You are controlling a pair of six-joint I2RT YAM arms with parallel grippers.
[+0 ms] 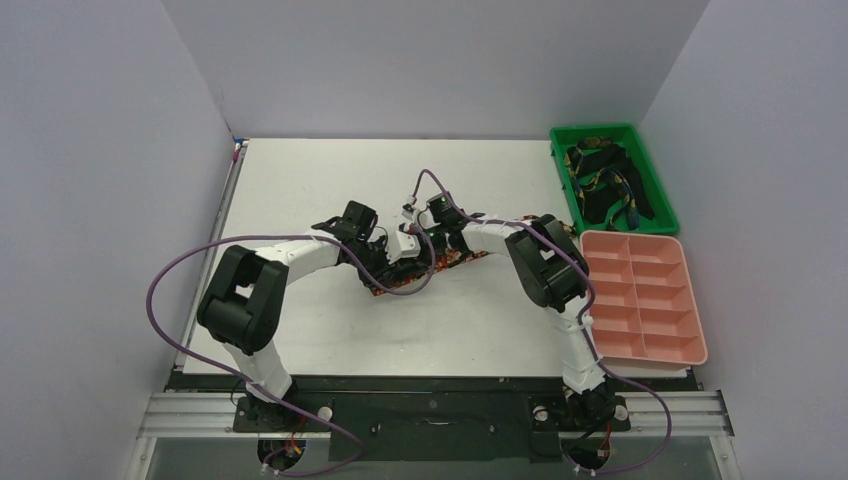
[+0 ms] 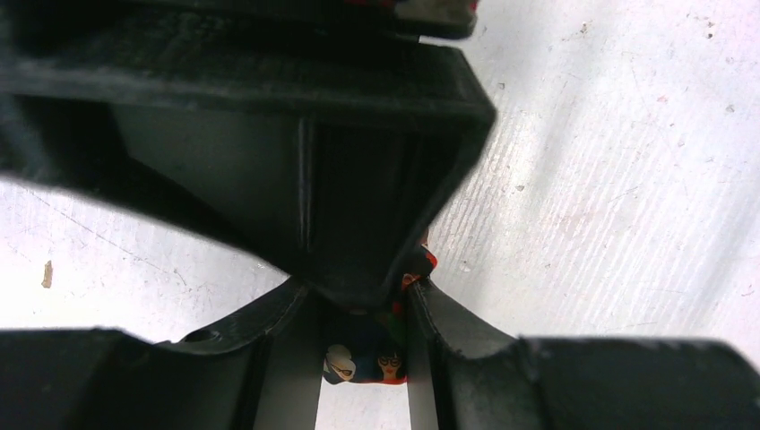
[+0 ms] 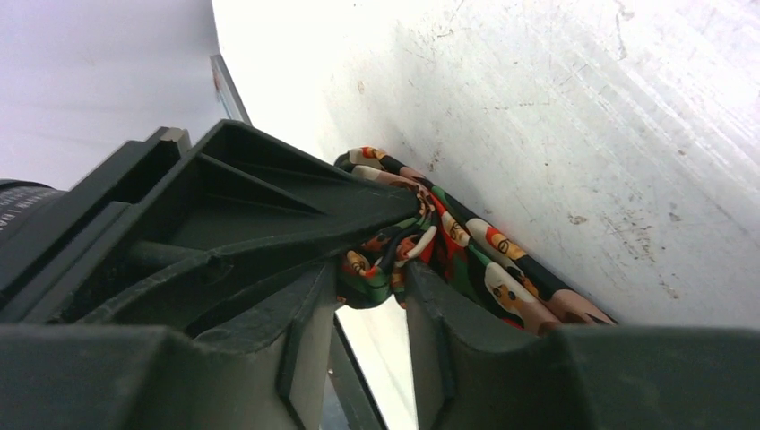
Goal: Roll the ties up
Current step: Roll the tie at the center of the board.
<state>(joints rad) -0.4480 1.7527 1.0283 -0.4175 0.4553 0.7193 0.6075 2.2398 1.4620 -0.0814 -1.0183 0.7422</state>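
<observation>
A printed tie [image 3: 466,251] is held at the middle of the table [image 1: 300,180], directly beneath the two grippers, which are set close together over it. Its fabric is dark and is covered with a crowded pattern in red, orange, green and white. Small cartoon-like faces, one with glasses, can be made out in the print.

The right gripper [image 3: 376,278] is clamped on a crumpled bunch of this fabric. The cloth is gathered into folds between its fingers [image 3: 448,349], and a flatter length is seen running past the fingertips onto the white surface.

The left gripper [image 2: 363,309] is likewise closed on the tie, with a small patch of the same print squeezed in the narrow gap between its fingers. Its tips are partly hidden by the black body of the other gripper just ahead of them.

Well apart from the right gripper, on its outer side, further ties [image 1: 605,185], black with yellow, green and blue markings, are heaped loosely in a green bin [image 1: 590,130]. A pink compartment tray [image 1: 632,237] is set just beside that bin.
</observation>
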